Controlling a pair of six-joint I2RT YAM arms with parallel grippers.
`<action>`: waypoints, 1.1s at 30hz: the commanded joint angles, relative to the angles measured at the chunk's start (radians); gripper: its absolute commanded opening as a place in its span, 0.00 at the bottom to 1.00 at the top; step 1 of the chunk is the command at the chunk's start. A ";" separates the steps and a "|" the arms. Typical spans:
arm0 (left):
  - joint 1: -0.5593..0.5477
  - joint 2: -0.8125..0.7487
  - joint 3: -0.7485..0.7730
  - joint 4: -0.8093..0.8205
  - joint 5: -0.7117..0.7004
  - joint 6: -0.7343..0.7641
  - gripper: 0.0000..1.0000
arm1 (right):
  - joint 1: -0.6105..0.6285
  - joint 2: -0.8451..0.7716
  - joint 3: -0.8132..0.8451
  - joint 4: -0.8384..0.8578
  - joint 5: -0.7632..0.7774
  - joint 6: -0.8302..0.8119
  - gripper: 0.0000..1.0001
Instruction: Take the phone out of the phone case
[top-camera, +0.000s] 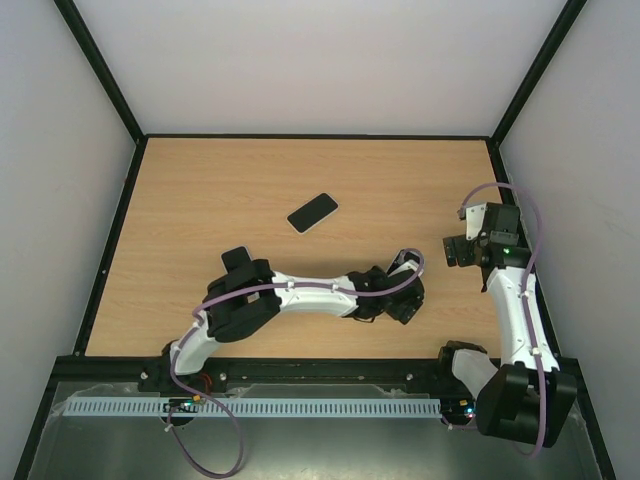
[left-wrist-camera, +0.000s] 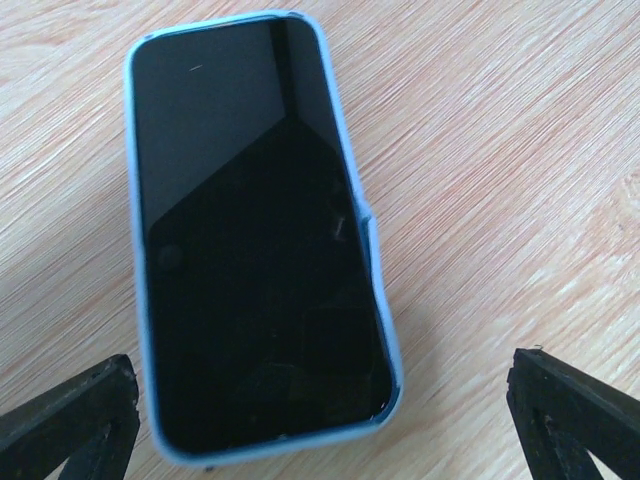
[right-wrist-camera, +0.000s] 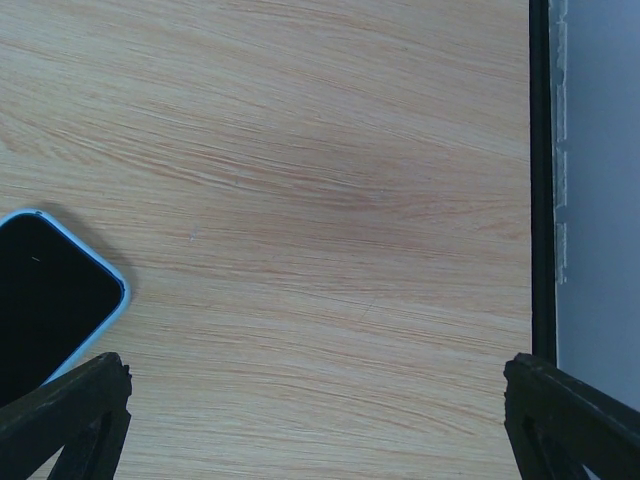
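We see the left arm (top-camera: 310, 292) as a slim white link set between bulky matte-black joint housings (top-camera: 245, 300), with a thin lavender cable (top-camera: 241, 445) looped out at its base. The right arm (top-camera: 515, 310) is built alike, with a white link on a rounded black base joint (top-camera: 520, 400), a second lavender cable (top-camera: 497, 185) and a small green light (top-camera: 506, 251) at its wrist. The left fingers (left-wrist-camera: 70, 420) and right fingers (right-wrist-camera: 570, 410) are black, matte and wedge-shaped.

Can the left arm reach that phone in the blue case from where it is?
Probably yes. The left gripper is open, the phone lies flat just ahead of it, and only bare table shows around the phone; nothing looks to block the way.
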 joint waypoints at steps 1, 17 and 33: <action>-0.004 0.063 0.088 -0.071 0.032 0.028 1.00 | -0.006 0.029 0.047 -0.040 0.003 -0.008 0.97; 0.271 -0.057 -0.077 -0.141 -0.111 -0.091 1.00 | -0.009 0.200 0.144 -0.043 -0.141 -0.068 0.97; 0.349 -0.422 -0.364 0.011 0.076 -0.122 1.00 | 0.182 0.509 0.285 -0.246 -0.326 -0.531 0.97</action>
